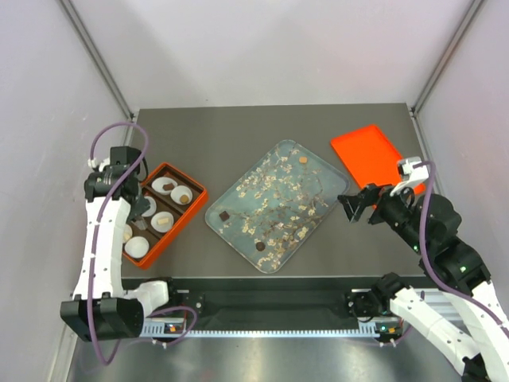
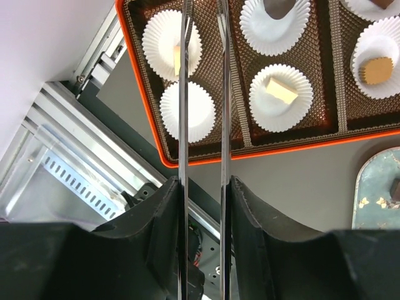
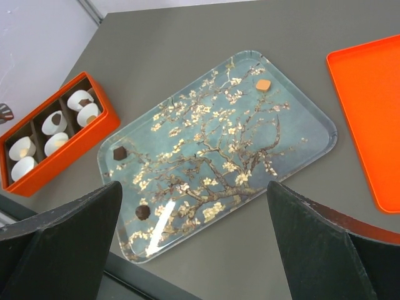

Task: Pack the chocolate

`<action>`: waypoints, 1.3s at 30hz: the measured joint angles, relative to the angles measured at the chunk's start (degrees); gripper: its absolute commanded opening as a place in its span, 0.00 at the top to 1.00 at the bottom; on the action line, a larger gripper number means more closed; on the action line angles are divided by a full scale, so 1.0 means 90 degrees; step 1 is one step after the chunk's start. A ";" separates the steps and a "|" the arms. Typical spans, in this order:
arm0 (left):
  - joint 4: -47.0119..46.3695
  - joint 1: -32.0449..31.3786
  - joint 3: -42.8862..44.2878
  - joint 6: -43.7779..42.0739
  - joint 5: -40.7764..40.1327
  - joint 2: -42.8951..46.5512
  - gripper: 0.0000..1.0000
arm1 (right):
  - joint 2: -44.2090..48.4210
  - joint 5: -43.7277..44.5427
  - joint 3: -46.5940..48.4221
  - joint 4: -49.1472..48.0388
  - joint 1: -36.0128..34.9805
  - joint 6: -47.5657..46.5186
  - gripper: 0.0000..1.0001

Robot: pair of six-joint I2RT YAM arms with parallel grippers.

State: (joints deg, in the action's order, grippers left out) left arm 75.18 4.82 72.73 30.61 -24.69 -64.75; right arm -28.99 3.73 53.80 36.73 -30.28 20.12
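The orange box [image 1: 163, 213] at the left holds white paper cups, some with chocolate: a cream square [image 2: 281, 90], a caramel square [image 2: 377, 70] and a dark piece [image 2: 280, 5]; one cup [image 2: 187, 111] is empty. My left gripper [image 1: 145, 208] hovers over the box, its two thin metal blades [image 2: 182, 125] apart with nothing between them; the tips run out of the wrist view. On the blossom-patterned tray [image 1: 318, 208] lie two dark pieces [image 3: 120, 152] [image 3: 142, 212] and a caramel piece [image 3: 263, 84]. My right gripper [image 1: 355, 205] is wide open and empty, just right of the tray.
An orange lid [image 1: 370, 155] lies at the back right, behind the right gripper; it also shows in the right wrist view [image 3: 369, 119]. The box sits near the table's left front corner, next to the aluminium rail [image 2: 69, 169].
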 measured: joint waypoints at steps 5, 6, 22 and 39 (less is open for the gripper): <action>0.0036 0.0000 -0.0097 -0.0087 0.0085 0.0209 0.62 | -0.0136 0.0112 0.0085 0.0073 0.0000 -0.0056 0.00; 0.0029 0.0000 -0.0202 -0.0100 0.0119 0.0287 0.62 | -0.0170 0.0136 0.0097 0.0092 0.0000 -0.0073 0.00; 0.0012 -0.1610 -0.0376 0.0024 0.1324 0.0342 0.67 | -0.0517 0.0481 0.0532 0.0306 -0.0083 -0.0233 0.00; -0.2664 -0.6693 -0.0393 0.1134 0.0627 -0.0624 0.60 | -0.0529 0.0981 -0.0158 0.0223 -0.0090 -0.0211 0.00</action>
State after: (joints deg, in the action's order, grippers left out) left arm 51.20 -55.42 69.19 40.82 -19.05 -70.37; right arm -33.76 12.56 52.38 38.74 -31.09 18.22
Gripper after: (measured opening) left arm 0.390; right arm 0.996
